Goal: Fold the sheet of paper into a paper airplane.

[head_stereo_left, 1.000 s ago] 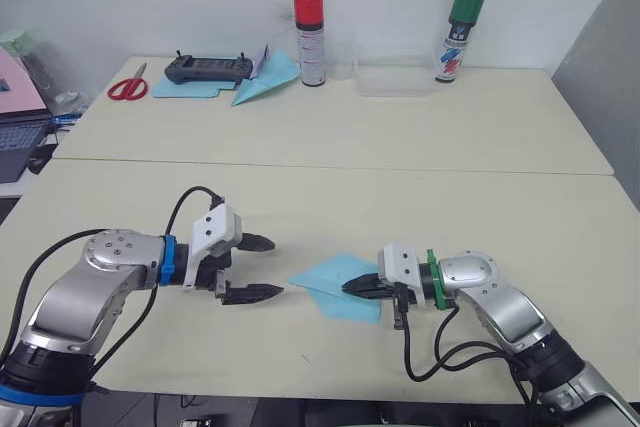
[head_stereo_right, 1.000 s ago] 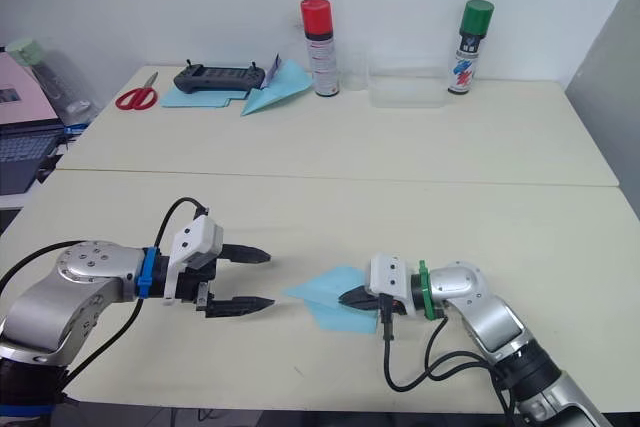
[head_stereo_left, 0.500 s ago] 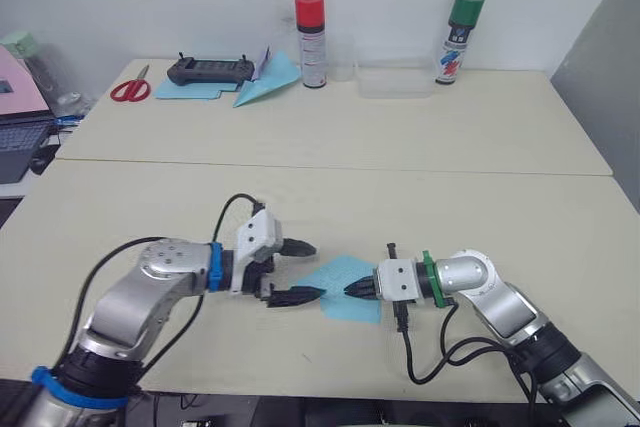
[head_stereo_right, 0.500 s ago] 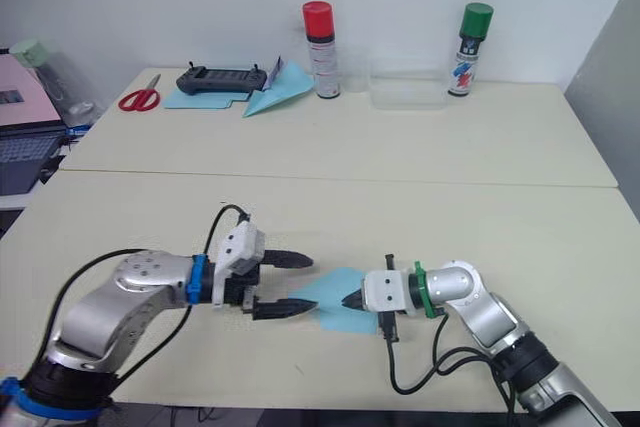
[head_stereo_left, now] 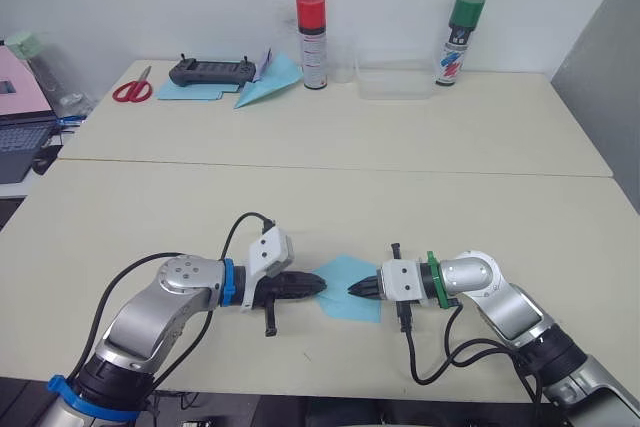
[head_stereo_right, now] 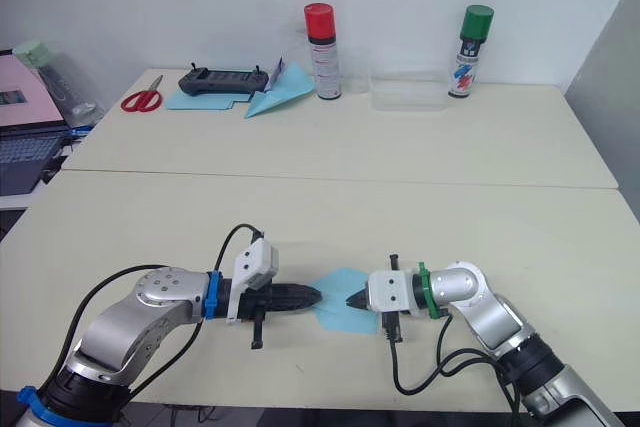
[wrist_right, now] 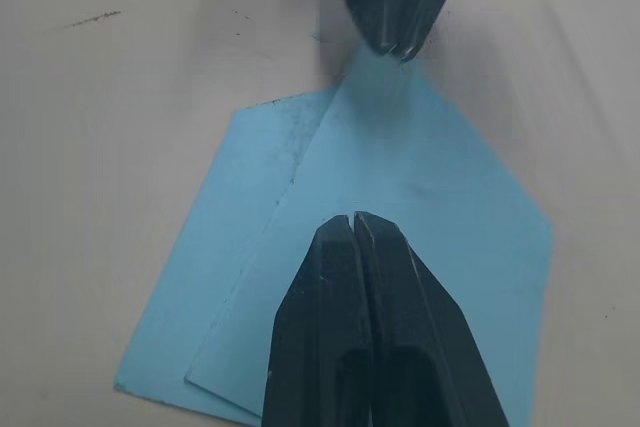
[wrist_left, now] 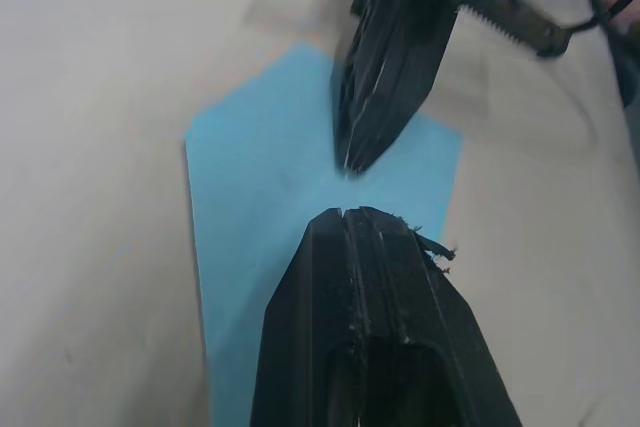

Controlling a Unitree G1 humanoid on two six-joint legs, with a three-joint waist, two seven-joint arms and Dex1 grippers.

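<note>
- Left pincer (head_stereo_left: 318,284): ribbed black fingers pressed together, tip at the sheet's left edge, lower centre of frame.
- Right pincer (head_stereo_left: 352,289): fingers together, tip over the sheet's right part, facing the left one.
- Sheet (head_stereo_left: 345,296): thin, matte light-blue paper, lying flat between the tips, one folded flap layered on it.
- Tabletop (head_stereo_left: 400,197): smooth beige.

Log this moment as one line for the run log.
left gripper: shut, tip above sheet of paper | right gripper: shut, tip on paper | paper: flat on table
</note>
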